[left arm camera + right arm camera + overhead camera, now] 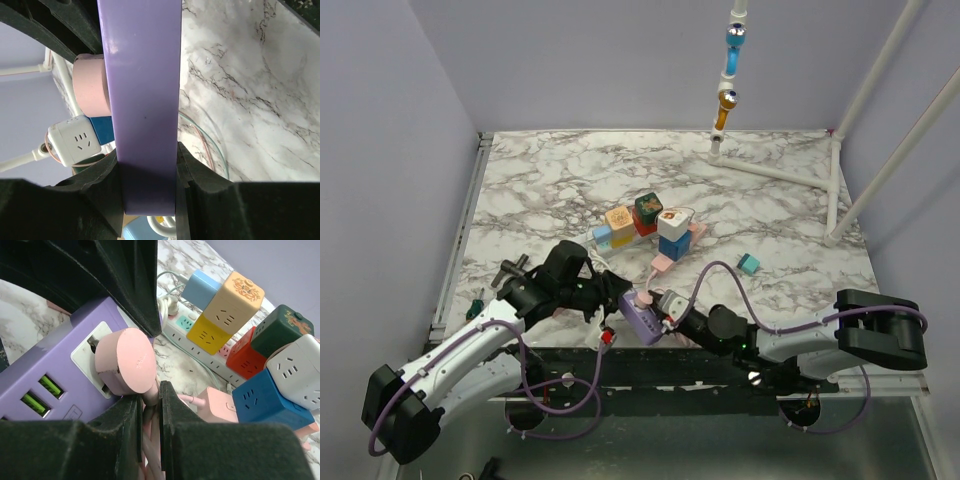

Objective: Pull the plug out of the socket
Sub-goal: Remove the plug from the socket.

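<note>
The purple socket block (642, 320) sits near the table's front edge, with my left gripper (618, 303) shut on its sides. In the left wrist view the block (142, 100) fills the gap between both pads (197, 180). The round pink plug (127, 362) sits against the block's white socket face (82, 352), next to two green-lit ports (42, 392). My right gripper (150, 397) is shut on the plug's pink neck, where the cable leaves it. The plug (90, 85) also juts from the block's left side in the left wrist view.
Several coloured cube sockets (645, 225) stand on a white power strip (200, 337) behind the block. A pink adapter (220, 410) lies by the blue cube (265, 397). A small teal block (749, 264) lies to the right. A white pipe frame (835, 180) stands at the back right.
</note>
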